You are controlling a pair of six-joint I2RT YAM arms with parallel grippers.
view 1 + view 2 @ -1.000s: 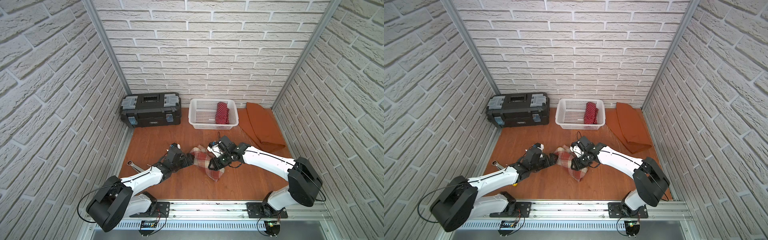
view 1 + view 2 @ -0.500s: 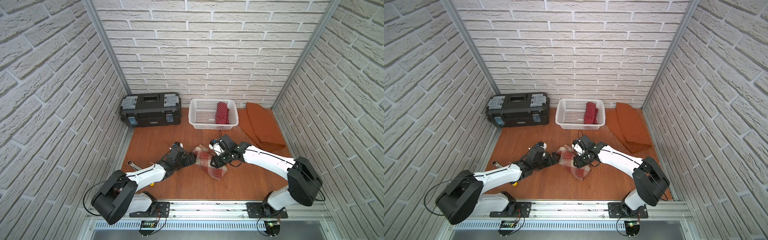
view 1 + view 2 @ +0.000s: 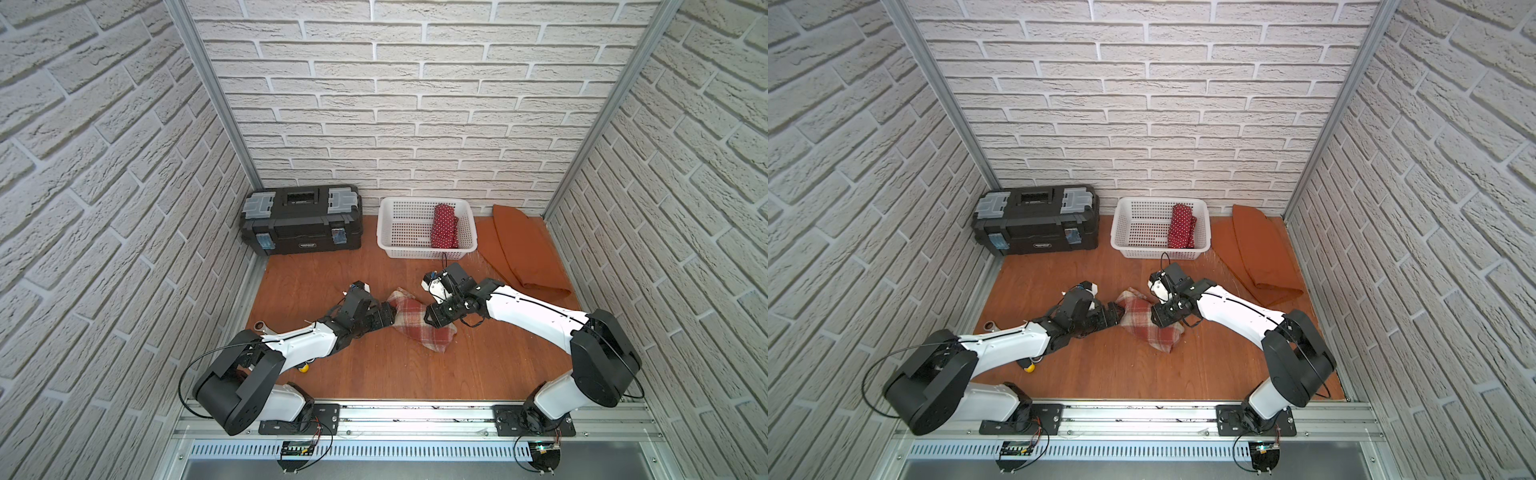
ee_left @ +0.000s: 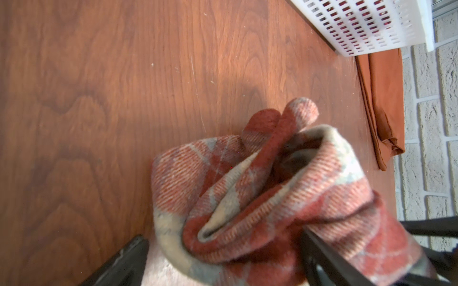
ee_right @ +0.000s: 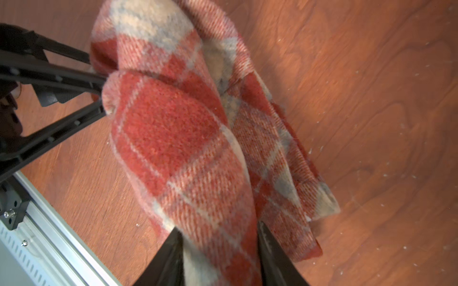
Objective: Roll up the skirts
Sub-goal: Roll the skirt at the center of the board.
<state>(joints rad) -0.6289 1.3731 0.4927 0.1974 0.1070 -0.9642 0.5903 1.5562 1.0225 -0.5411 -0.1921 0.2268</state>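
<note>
Reaching in from the near rail, the left gripper [image 3: 388, 318] has its fingers [image 4: 329, 260] spread wide around one end of the red-and-cream plaid skirt [image 3: 417, 332]. This skirt lies loosely rolled on the wooden tabletop [image 3: 374, 374] between the two arms. The right gripper [image 3: 430, 318] pinches the opposite end between its fingers [image 5: 168, 257]. Compared with one second ago, the left arm has swung forward and the plaid skirt has shifted slightly towards the right arm. Further back, the dark red polka-dot skirt [image 3: 444, 226] lies rolled inside the white lattice basket [image 3: 419, 251]. The rust-orange skirt [image 3: 523, 253] lies folded just beside the basket, along the right wall. A black toolbox [image 3: 303, 224] stands against the back wall, left of the basket.
</note>
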